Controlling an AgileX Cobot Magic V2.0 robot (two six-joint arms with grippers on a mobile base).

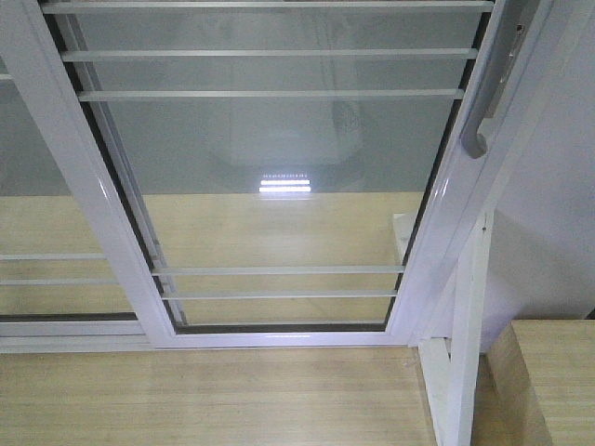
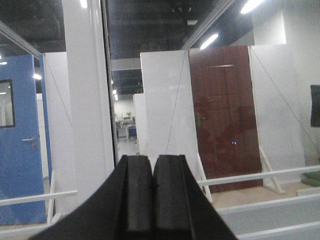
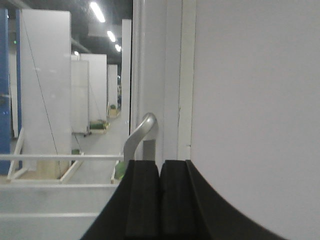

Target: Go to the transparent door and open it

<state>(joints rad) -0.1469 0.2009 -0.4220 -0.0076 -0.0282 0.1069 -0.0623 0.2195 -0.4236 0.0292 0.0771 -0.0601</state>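
Transparent door [image 1: 279, 186] directly ahead, fills front view: white frame, thin horizontal bars. Curved grey pull handle [image 1: 478, 137] on its right stile. Handle-less glass panel [image 1: 37, 204] at left. Left end effector [image 2: 151, 195] pads pressed together, empty, facing glass. Right end effector [image 3: 160, 200] likewise closed, empty, with handle well beyond its tips.

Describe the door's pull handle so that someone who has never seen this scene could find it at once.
Start with the transparent door, the large glass panel in a glossy white frame crossed by thin white bars. Follow its stile at the right of the front view upward to the curved grey handle. The neighbouring glass panel on the left shows no handle.
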